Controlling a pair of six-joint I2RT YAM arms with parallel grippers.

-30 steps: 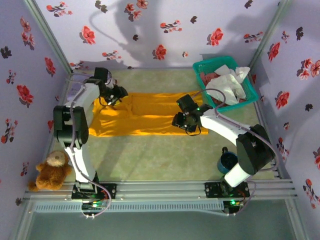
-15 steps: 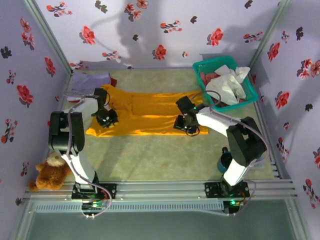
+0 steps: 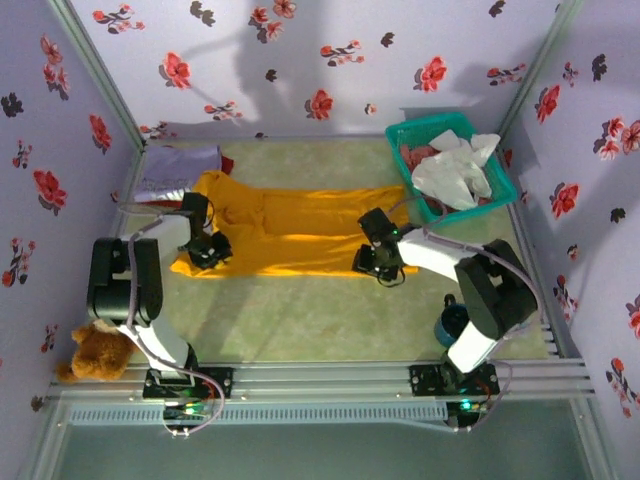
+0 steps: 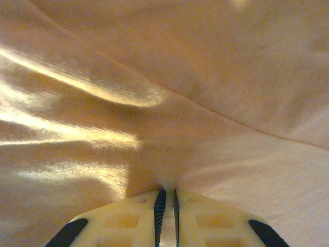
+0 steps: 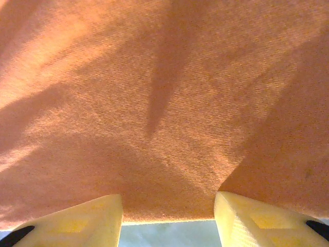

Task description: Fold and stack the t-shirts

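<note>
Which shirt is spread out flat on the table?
The orange-yellow t-shirt spread flat mid-table; the lavender one lies back-left, white ones fill the teal basket.

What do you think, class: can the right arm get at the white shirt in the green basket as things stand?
Probably yes. The green basket is open-topped, close beyond the right gripper, with the white shirt on top. Its fingers stand open at the orange shirt's near edge, holding nothing.

Free table (image 3: 300, 315) beside orange t-shirt (image 3: 300, 225); basket (image 3: 398, 152) far right.

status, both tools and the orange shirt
Left tool shut on orange shirt, left end. Right tool open at its near hem. Basket off to the side.
</note>
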